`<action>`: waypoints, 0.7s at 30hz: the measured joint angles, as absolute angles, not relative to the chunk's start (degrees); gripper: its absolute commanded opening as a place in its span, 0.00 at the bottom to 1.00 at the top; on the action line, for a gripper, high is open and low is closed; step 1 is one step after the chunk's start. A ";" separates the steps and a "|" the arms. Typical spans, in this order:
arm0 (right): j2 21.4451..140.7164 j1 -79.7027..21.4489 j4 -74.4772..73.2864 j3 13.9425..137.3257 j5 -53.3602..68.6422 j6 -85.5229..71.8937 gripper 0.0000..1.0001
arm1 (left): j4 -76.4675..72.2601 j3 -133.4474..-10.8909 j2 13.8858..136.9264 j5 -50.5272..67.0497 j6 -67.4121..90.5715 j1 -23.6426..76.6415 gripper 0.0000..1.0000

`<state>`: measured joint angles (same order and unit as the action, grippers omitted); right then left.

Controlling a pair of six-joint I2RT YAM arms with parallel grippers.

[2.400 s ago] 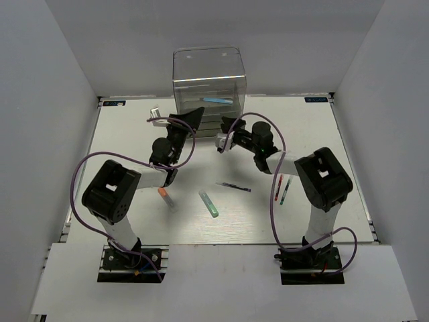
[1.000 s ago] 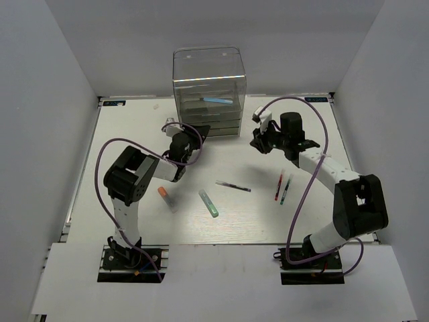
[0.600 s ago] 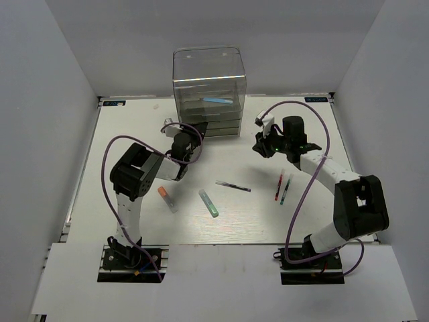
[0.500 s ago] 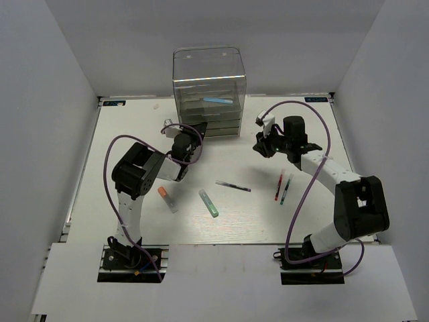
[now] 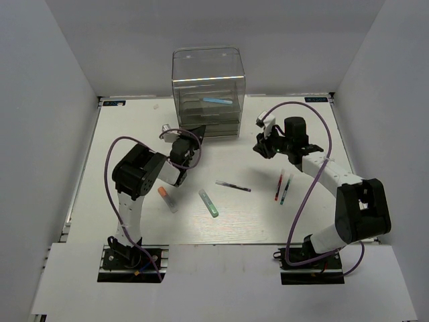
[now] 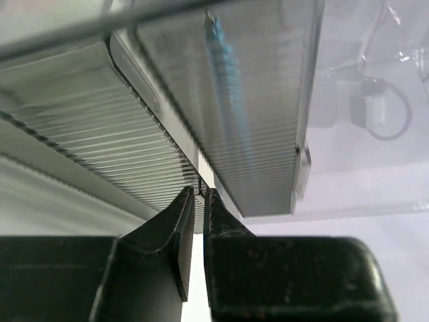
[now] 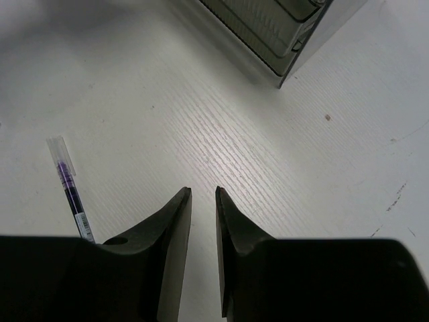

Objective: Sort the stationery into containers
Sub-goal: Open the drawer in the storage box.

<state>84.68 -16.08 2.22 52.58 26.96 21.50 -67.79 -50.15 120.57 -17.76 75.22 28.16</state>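
Twice finding fingers drawn close. Pressing the left gripper shut right at the drawer fronts of the clear unit, with no telling whether pinching a lip there. Showing a light blue pen inside a drawer just past those tips. Hovering the right gripper over bare table near the unit's corner, jaws barely parted, gripping nothing. Leaving, farther out on the table before the unit, an orange-capped pen, green-tipped pen, thin dark pen, then red pen and teal pen side by side.
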 measured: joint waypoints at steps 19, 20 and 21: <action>84.68 -16.03 1.13 51.68 29.28 23.07 0.44 | -68.60 -39.70 112.92 -17.17 75.46 30.13 0.38; 84.68 -16.03 0.91 51.68 29.47 23.27 0.46 | -67.68 -39.70 112.44 -17.10 75.42 30.13 0.46; 84.68 -16.03 0.75 51.68 29.78 23.42 0.46 | -66.72 -39.68 111.94 -17.12 75.37 30.13 0.51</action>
